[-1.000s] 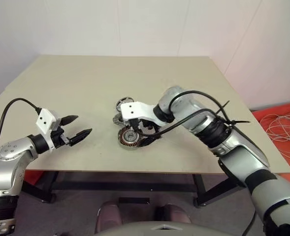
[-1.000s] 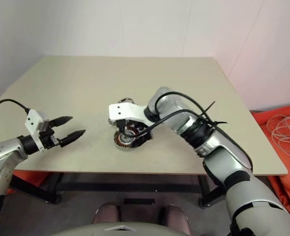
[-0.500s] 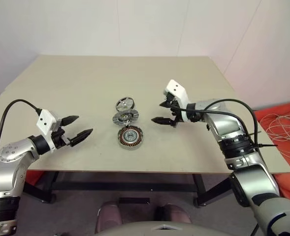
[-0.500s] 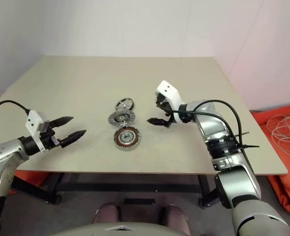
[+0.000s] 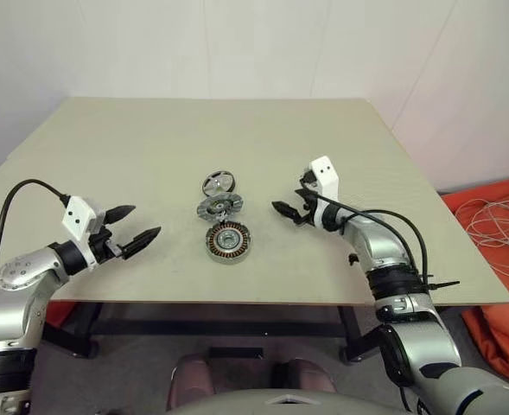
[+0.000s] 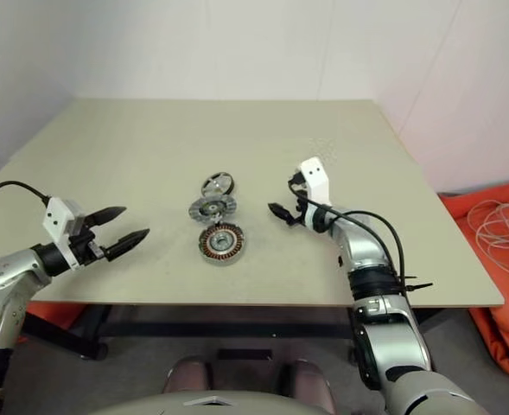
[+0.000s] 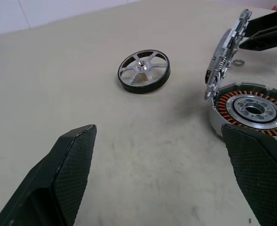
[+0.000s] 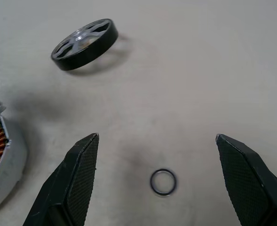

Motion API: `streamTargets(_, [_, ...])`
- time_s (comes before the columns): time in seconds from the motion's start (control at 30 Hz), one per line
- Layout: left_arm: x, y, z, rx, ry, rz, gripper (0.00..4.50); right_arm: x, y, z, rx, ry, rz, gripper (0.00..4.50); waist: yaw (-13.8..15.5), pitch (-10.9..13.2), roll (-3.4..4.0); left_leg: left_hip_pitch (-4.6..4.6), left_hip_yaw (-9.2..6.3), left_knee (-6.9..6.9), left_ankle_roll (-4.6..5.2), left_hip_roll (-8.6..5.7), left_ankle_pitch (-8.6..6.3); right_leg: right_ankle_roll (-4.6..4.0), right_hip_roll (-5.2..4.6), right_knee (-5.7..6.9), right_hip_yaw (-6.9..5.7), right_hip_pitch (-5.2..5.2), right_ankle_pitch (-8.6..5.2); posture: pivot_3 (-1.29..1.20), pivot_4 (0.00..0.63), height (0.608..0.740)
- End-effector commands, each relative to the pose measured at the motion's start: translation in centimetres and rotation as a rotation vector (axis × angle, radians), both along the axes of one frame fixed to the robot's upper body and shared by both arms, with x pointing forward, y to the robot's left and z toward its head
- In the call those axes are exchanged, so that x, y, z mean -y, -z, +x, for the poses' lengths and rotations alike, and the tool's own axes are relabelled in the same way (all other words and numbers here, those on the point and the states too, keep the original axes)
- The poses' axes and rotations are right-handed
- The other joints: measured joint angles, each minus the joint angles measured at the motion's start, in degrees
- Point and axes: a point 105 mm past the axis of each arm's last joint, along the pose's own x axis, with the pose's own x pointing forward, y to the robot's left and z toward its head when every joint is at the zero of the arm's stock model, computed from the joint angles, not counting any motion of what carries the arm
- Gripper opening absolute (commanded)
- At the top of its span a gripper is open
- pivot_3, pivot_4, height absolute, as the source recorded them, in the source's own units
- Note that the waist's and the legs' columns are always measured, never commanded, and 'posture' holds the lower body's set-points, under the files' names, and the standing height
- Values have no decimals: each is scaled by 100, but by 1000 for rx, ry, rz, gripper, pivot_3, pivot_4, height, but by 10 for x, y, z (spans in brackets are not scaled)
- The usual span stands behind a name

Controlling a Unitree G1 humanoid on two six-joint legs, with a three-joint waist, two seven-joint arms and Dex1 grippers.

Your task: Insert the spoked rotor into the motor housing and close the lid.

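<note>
The spoked rotor [image 5: 219,182] lies flat on the table, black-rimmed with silver spokes, and also shows as rotor [image 7: 144,71] and rotor [image 8: 84,43]. Nearer me sits the motor housing [image 5: 228,241], its copper windings uncovered. The grey lid [image 5: 219,206] stands tilted up at the housing's far rim, between housing and rotor. My left gripper [image 5: 146,220] hovers open to the left of the housing, holding nothing. My right gripper [image 5: 287,211] is open and empty to the right of the lid, pointing toward it.
A small dark ring [image 8: 163,181] lies on the beige table [image 5: 133,147] between my right fingers and close to the lid. An orange mat with coiled white cable [image 5: 496,229] lies on the floor to the right.
My right arm has swung away from over the housing to the right and lowered, its wrist rolling. The lid and housing now show uncovered. The left gripper has stayed put.
</note>
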Motion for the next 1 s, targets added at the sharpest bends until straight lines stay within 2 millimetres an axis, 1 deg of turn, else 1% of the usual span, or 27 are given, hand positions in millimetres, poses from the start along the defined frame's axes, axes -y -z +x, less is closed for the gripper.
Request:
streamTargets(0.03, [-1, -15, 0, 54, -5, -9, 4500, -3, -3, 4, 35, 8, -2, 4472, -2, 0, 0, 1, 0, 1, 0, 0, 0, 0, 0, 0, 0, 2, 0, 0, 0, 740])
streamTargets(0.13, [0, -14, 0, 55, -6, -11, 4500, -2, 4, 5, 30, 15, -23, 4472, 2, 0, 0, 1, 0, 2, 0, -3, 0, 1, -3, -5, 0, 5, 0, 0, 0, 740])
streamTargets(0.27, [1, -14, -1, 50, -8, -19, 4500, 3, 14, 6, 18, 32, -64, 4472, -1, 0, 0, 2, 0, 3, 0, -3, 0, 1, -4, -6, 0, 7, 0, 0, 0, 740])
streamTargets(0.47, [1, -14, -1, 51, -8, -18, 4500, 8, 22, 6, 12, 30, -97, 4472, -2, -1, 0, 1, 0, 2, 0, -3, 0, 0, -4, -5, 0, 5, 0, 0, 0, 740])
streamTargets(0.53, [2, -14, -1, 51, -8, -18, 4500, 9, 25, 5, 11, 25, -118, 4096, -2, -1, 0, 1, 0, 1, 0, -3, 0, 0, -3, -5, -1, 5, 0, 0, 0, 740])
streamTargets(0.6, [2, -14, -2, 48, -4, -18, 4500, 9, 27, 4, 11, 23, -124, 3546, -2, -1, 0, 1, 0, 1, 0, -3, 0, 0, -3, -5, -1, 5, 0, 0, 0, 740])
streamTargets(0.87, [2, -14, -2, 45, 1, -22, 4500, 11, 30, 1, 25, 6, -163, 682, -5, -1, 0, 3, 0, 2, 0, -3, 0, 1, -3, -5, -1, 6, 0, 0, 0, 740])
streamTargets(0.9, [2, -14, -2, 45, 1, -22, 4500, 11, 29, 1, 28, 2, -163, 559, -5, -1, 0, 2, 0, 2, 0, -3, 0, 1, -3, -5, -1, 7, 0, 0, 0, 740])
streamTargets(1.0, [2, -14, -1, 46, 1, -21, 4500, 7, 23, 1, 48, -26, -169, 564, -4, -1, 0, 3, 0, 3, 0, -3, 0, 1, -3, -5, -1, 7, 0, 0, 0, 740])
